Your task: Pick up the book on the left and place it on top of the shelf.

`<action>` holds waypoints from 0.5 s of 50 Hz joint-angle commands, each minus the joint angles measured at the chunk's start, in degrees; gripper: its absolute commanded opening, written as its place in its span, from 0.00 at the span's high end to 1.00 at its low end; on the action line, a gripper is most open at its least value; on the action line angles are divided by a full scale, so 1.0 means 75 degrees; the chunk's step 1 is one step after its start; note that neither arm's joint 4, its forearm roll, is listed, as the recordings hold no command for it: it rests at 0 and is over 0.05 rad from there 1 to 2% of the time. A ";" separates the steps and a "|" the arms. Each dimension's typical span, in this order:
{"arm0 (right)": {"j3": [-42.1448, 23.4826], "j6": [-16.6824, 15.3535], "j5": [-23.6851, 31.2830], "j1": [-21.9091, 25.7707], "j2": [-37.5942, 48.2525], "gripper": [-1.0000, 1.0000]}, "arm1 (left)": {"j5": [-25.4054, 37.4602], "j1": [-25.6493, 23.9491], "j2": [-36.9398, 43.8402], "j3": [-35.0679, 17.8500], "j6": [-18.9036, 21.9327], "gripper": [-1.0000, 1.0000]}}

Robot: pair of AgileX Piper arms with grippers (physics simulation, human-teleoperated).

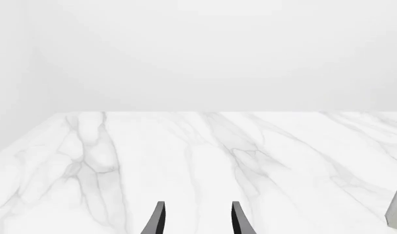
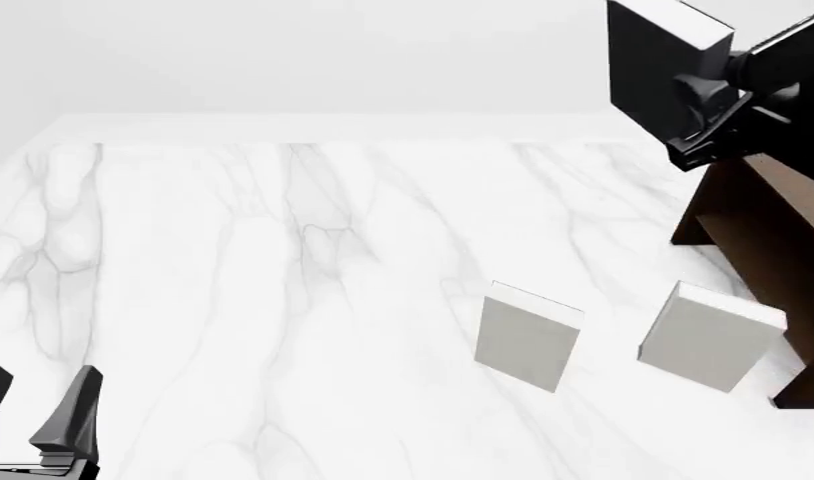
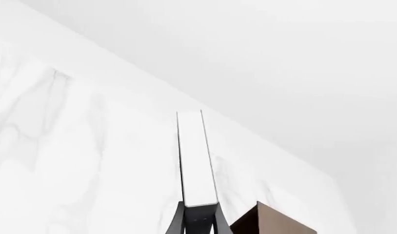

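The book (image 2: 661,65) is held aloft by the right gripper (image 2: 707,95), whose jaws are closed on its lower end. In the front view the black cover faces the camera and the white page edges show along the top. The book's long axis stands roughly upright, tipped a little. In the right wrist view the book (image 3: 197,161) is seen edge-on, a narrow white strip rising straight out from between the fingers (image 3: 179,222).

The coming move turns on how the book lies against the shelf (image 2: 767,230). The book is carried above the shelf's upper end and somewhat to its left, clear of it and not touching. From this view, how far it sits in depth over the flat top cannot be told. To be laid on top, it is judged that the book must be carried rightward and lowered.

The left gripper (image 2: 34,405) is parked at the near left corner of the table (image 2: 247,300), well apart from everything, with its jaws apart and nothing between them. Two white books (image 2: 527,335) stand in front of the shelf, below the carried book.
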 commanded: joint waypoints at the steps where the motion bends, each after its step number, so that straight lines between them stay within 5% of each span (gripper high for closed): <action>1: -0.0089 -0.0172 0.0089 -0.0544 -0.0212 1.00 | 0.0000 0.0000 0.0000 0.0000 0.0000 0.00; 25: 0.0212 -0.0969 0.0658 -0.1461 -0.1222 1.00 | 0.0000 0.0000 0.0000 0.0000 0.0000 0.00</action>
